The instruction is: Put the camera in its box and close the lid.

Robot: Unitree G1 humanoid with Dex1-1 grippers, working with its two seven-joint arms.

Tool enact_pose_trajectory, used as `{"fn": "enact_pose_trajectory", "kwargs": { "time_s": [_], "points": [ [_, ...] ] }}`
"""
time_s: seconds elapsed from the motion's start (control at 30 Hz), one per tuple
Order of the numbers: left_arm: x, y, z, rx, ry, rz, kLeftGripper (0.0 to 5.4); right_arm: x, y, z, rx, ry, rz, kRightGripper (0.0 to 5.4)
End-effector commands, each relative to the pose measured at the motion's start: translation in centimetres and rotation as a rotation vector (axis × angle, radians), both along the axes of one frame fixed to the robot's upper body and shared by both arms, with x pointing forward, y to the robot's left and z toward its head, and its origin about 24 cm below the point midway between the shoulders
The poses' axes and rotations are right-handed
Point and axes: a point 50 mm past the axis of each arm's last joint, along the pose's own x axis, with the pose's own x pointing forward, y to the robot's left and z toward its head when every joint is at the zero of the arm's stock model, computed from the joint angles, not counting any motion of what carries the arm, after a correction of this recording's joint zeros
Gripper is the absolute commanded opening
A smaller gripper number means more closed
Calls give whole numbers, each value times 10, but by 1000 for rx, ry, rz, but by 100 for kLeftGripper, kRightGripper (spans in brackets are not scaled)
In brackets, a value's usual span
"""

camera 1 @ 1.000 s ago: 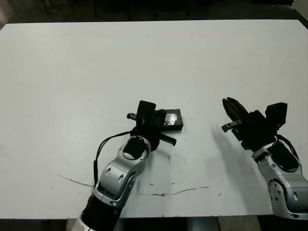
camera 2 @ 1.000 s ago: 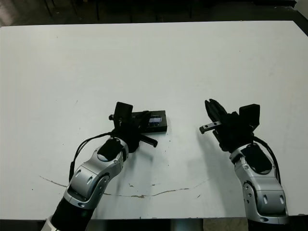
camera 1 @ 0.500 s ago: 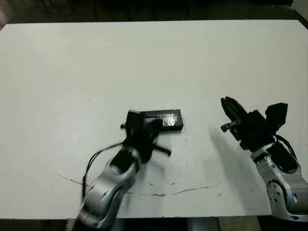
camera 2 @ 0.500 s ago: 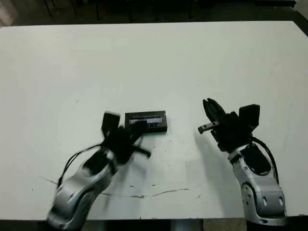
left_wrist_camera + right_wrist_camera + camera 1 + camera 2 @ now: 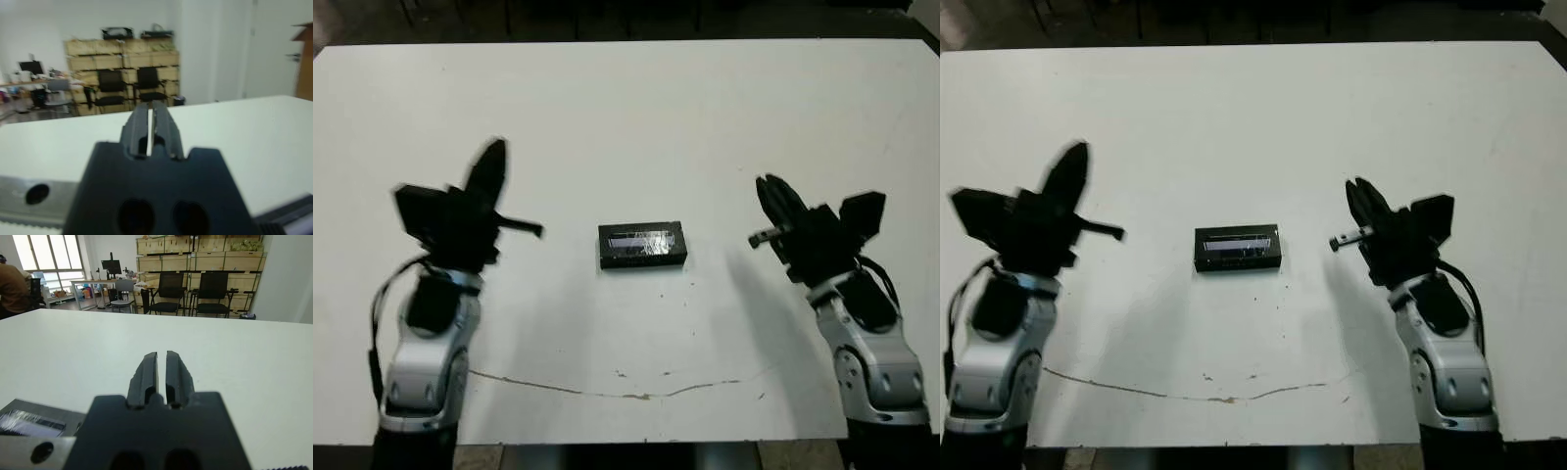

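Head views, item one: the box [image 5: 643,245] lies flat mid-tabletop [image 5: 636,108] with the lid [image 5: 1238,242] seated on it, pale window strip up; the camera itself is not visible, so I judge it is inside and the task is near its end. Item two: left pincer [image 5: 492,166], raised well to the left of the box, fingers together, holding nothing. Item three: right pincer [image 5: 1360,204], raised well to the right of the box, likewise shut and empty. The box sits between the two, nearer neither by much, touching neither. Step in hand, as I judge it: withdrawal and checking the lid. To do it well I would keep both arms clear of the box and confirm that the lid sits square on all edges before ending. Left wrist view: left pincer's fingers [image 5: 139,127] pressed close, bare tabletop and room beyond, the box's edge at the lower right. Right wrist view: right pincer's fingers [image 5: 146,372] nearly touching; a corner of the lidded box shows low at the picture's edge, apart from them.
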Motion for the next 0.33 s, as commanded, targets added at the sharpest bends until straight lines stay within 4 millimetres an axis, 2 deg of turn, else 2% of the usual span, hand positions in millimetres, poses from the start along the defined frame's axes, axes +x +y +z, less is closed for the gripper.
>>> {"fn": "enact_pose_trajectory", "kwargs": {
  "time_s": [0.03,0.33],
  "points": [
    [7,11,-11,-51,41,59,2,5,1,-5,-16,20,-39,0],
    [12,16,-32,-139,91,122,2,9,6,-11,-91,-10,-107,0]
  ]
}}
